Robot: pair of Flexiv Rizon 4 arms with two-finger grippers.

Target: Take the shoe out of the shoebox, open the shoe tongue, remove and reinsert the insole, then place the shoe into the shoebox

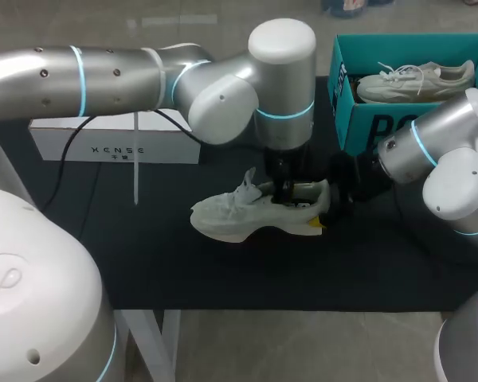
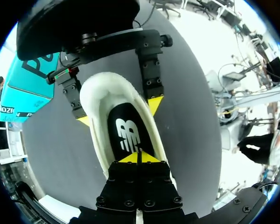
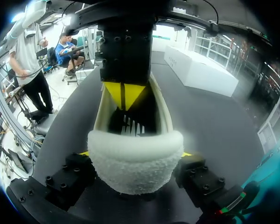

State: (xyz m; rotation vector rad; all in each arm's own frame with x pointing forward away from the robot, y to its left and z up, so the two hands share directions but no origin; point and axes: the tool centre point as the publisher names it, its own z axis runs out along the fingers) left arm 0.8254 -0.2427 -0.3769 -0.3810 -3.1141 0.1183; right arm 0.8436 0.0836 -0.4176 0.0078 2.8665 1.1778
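Head view: the black table [image 1: 223,270] carries a teal shoebox [image 1: 358,103] at its far right with a second shoe [image 1: 414,79] inside. A long white box [image 1: 111,147] lies to the left.

The white sneaker [image 1: 223,219] lies out of the box, mid-table, toe to the left. Its black insole [image 2: 128,126] lies flat inside.

The right gripper [image 3: 134,154] clamps the heel collar, one yellow tip on each side. The left gripper [image 2: 139,157] reaches down into the shoe's opening, tips together just over the insole. Whether they nip its edge is hidden.

I judge this the insole step, though pulling out or seating back I cannot tell. Next, the left needs a sure pinch or press on the insole while the right holds the heel steady.
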